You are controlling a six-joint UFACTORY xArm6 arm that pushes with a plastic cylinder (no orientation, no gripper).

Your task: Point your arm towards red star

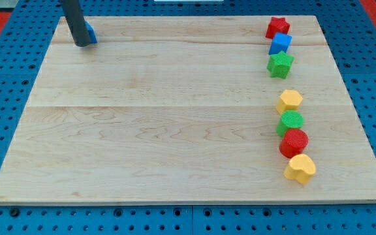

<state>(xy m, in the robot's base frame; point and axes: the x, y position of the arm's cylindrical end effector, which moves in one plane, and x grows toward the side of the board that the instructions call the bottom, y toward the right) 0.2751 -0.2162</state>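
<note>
Hand absent: we work with our tip (pixel 82 44), which touches a blue block (pixel 91 34) at the worktop's (pixel 162 130) top left. Red star (pixel 277 27) sits top right, well apart; likely light, rigid, slides easily; no grasp needed.

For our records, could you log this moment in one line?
tip: top left, at blue block | red star: top right, far | not reached

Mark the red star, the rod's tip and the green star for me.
red star (pixel 277 27): camera view, centre of its top face.
my tip (pixel 82 44): camera view, rod's very end, at the view's top left, far from the red star.
green star (pixel 280 63): camera view, centre of its top face.
</note>
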